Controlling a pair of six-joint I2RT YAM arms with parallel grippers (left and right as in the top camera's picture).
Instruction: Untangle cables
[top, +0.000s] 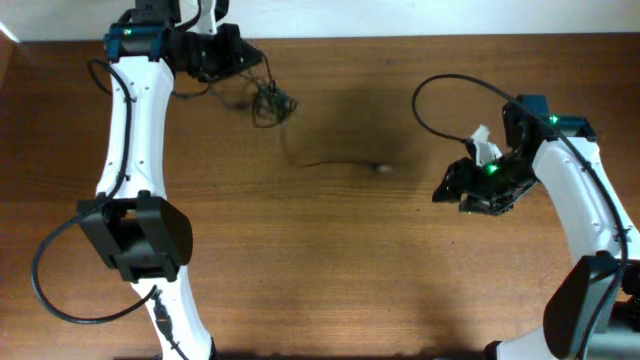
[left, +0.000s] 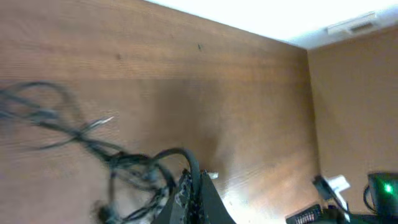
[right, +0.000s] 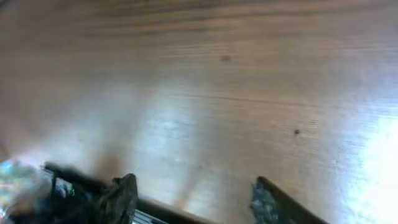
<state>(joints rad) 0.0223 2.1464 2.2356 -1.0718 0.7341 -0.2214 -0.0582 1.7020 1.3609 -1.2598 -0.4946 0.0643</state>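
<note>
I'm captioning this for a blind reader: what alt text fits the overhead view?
A tangled clump of thin black cables hangs from the left end effector above a wooden table; one loose cable lies near centre. The right end effector sits apart at right.

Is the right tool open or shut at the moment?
Open. In the right wrist view the right tool has its fingers well apart, and only bare table shows between them.

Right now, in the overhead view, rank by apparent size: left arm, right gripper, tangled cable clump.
1. left arm, by far largest.
2. right gripper.
3. tangled cable clump, smallest.
The gripper may sit nearer the camera, so that gap is unsure.
</note>
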